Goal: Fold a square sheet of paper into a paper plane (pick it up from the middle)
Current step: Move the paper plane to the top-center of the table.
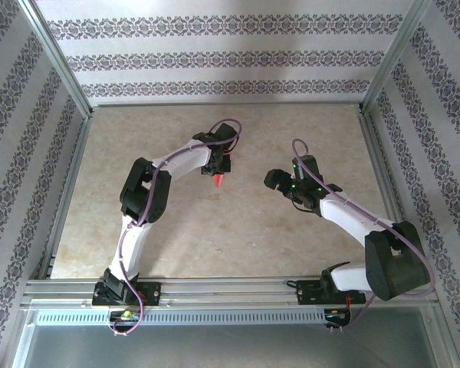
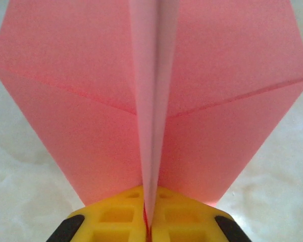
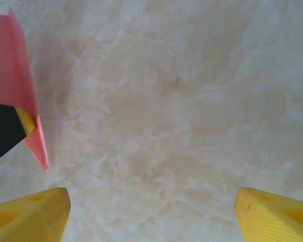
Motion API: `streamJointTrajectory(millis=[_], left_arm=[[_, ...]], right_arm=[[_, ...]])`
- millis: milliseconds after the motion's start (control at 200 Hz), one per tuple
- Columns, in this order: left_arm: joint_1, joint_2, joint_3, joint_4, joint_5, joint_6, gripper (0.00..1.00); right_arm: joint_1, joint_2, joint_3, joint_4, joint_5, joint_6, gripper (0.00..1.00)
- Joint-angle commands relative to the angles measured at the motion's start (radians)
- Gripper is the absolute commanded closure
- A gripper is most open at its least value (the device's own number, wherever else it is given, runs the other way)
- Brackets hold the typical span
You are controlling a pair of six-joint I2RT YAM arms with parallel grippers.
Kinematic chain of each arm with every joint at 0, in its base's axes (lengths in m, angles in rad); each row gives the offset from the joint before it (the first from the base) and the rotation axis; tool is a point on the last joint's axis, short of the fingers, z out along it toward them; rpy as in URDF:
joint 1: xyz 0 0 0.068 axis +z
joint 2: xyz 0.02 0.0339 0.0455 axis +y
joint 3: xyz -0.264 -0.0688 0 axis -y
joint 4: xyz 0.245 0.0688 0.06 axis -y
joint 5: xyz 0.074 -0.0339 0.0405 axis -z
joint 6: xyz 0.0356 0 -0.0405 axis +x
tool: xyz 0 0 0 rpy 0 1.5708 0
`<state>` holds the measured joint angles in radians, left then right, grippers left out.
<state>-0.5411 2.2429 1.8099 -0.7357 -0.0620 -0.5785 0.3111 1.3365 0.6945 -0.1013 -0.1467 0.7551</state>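
Note:
The pink-red paper plane hangs above the table, its centre ridge pinched between the yellow fingers of my left gripper, which is shut on it. Its wings spread to both sides in the left wrist view. From above, the paper plane is a small red point below my left gripper, near the table's middle. In the right wrist view the paper plane shows at the left edge, with a point aimed down. My right gripper stands open over bare table, its yellow fingertips wide apart, to the right of the plane.
The beige marble tabletop is framed by aluminium rails and patterned walls. My right gripper sits a short way right of the plane in the top view.

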Motion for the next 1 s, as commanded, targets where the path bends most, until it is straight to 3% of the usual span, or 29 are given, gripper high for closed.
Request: streamJointTrajectory(millis=[0, 355, 745, 994], left_arm=[[0.013, 0.032, 0.065, -0.074, -0.021, -0.033, 0.90], [0.030, 0.112, 0.155, -0.136, -0.021, -0.037, 0.86], [0.030, 0.151, 0.183, -0.165, -0.020, -0.059, 0.71], [0.030, 0.168, 0.184, -0.168, -0.018, -0.056, 0.69]], right_arm=[[-0.010, -0.016, -0.017, -0.005, -0.011, -0.019, 0.15], [-0.015, -0.008, -0.020, 0.003, -0.036, -0.014, 0.15], [-0.015, -0.013, -0.030, 0.009, -0.048, -0.003, 0.15], [-0.015, -0.006, -0.030, 0.011, -0.053, 0.000, 0.15]])
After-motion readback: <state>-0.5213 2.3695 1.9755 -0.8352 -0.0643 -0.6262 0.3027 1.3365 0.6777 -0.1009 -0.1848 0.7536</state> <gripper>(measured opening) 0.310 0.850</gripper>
